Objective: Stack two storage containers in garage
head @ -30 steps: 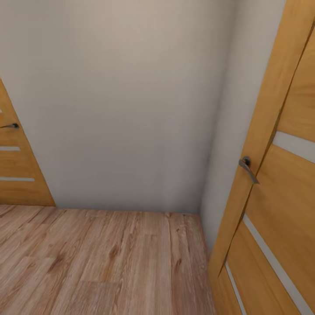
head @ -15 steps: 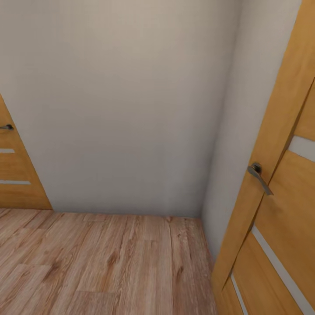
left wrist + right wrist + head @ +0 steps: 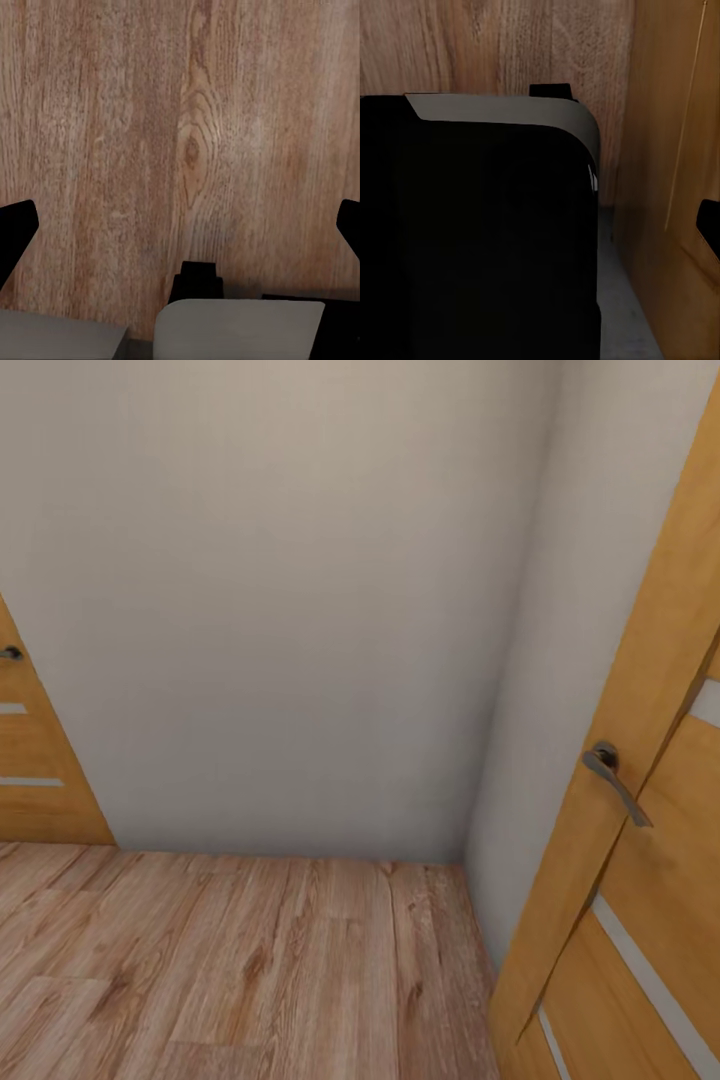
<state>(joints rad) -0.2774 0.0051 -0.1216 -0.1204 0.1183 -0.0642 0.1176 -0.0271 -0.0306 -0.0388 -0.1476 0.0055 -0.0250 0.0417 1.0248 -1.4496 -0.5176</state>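
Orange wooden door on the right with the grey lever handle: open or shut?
Open: the orange wooden door stands angled out from the beige wall, its grey lever handle projecting.

Soft, even light washes the pale wall [image 3: 280,590] without glare; faint shading gathers in the corner, and the door [image 3: 640,840] leans with wide-angle distortion.

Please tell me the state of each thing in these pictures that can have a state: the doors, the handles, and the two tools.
Right door: swung open, standing at an angle to the wall.
Right handle: lever sloping downward.
Left door: cut off by the picture's edge, looks shut.
Left handle: about level.
Left tool: open, holding nothing, over the wood floor.
Right tool: cannot tell.
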